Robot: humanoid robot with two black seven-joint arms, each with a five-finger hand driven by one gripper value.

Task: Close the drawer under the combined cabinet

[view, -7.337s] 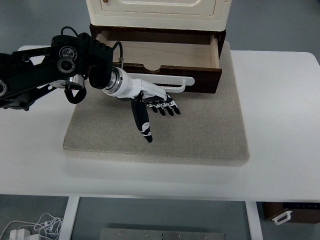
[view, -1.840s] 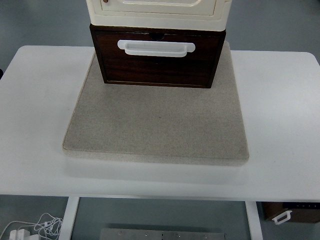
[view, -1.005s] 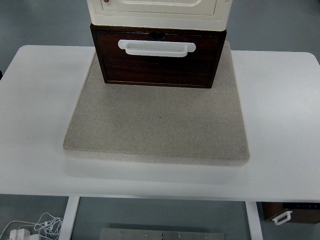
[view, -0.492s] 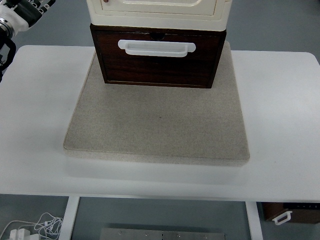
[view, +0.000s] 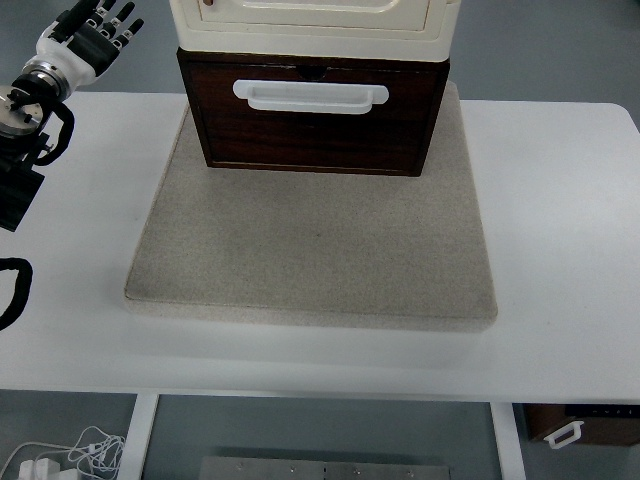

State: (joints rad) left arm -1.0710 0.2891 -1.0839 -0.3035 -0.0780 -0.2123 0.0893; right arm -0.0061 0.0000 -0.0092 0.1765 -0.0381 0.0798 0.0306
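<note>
Drawer point(view: 315, 130) now shut flush under the cream cabinet point(view: 315, 22), handle point(view: 310, 94) facing out; task looks done. Left hand point(view: 92, 38) has reappeared far left of the drawer, fingers loosely spread, holding nothing. Right hand unseen.

Shut dark drawer point(view: 315, 130) under cream cabinet point(view: 315, 22); left hand point(view: 88, 38) top left, fingers point(view: 112, 14) spread.

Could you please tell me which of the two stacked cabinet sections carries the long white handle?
The lower one, the dark brown wooden drawer: the long white handle runs across its front. The cream cabinet section above shows none.
</note>
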